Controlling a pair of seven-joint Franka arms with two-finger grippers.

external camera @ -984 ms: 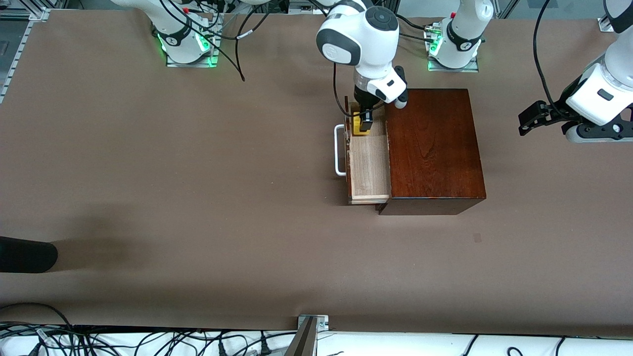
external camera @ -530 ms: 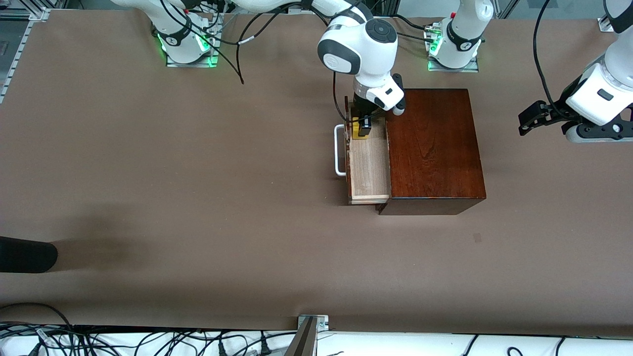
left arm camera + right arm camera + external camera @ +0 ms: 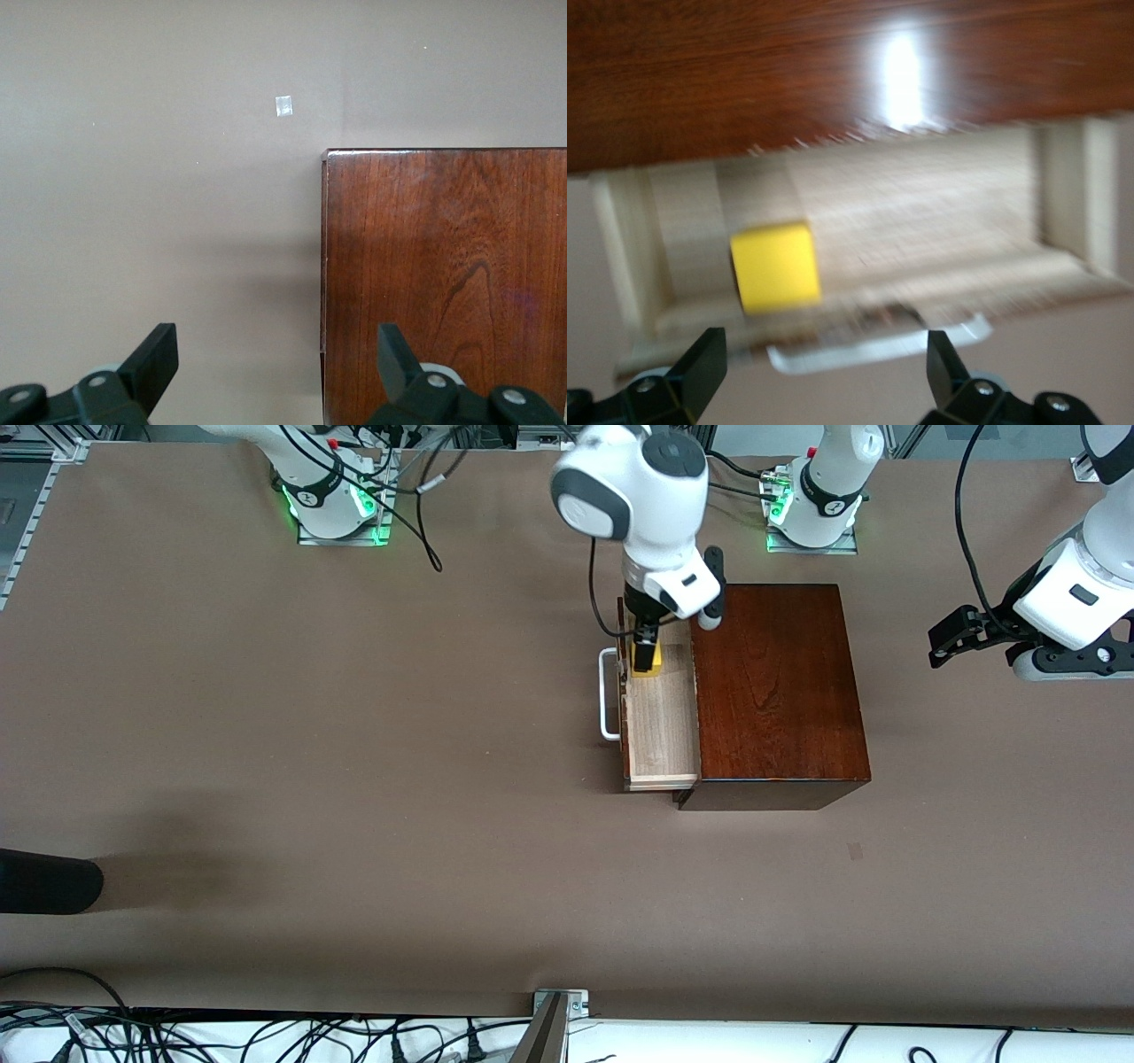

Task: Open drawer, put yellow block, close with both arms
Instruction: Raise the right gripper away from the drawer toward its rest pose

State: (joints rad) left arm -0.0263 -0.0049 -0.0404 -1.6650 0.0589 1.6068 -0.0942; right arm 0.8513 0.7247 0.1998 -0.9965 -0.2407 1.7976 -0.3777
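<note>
The drawer is pulled out of the dark mahogany box, with its white bar handle toward the right arm's end of the table. The yellow block lies in the pale tray at the end nearer the robots' bases. My right gripper hangs open just above the block and holds nothing. In the right wrist view the block sits in the tray, beyond the spread fingers. My left gripper waits open beside the box, which shows in its view.
A dark rounded object juts in at the table's edge at the right arm's end. A small pale mark is on the table nearer the front camera than the box. Cables and a metal bracket line the near edge.
My right gripper lowered the yellow block into the drawer, opened and let it go, and its wrist has lifted a little. The left arm has not moved.
</note>
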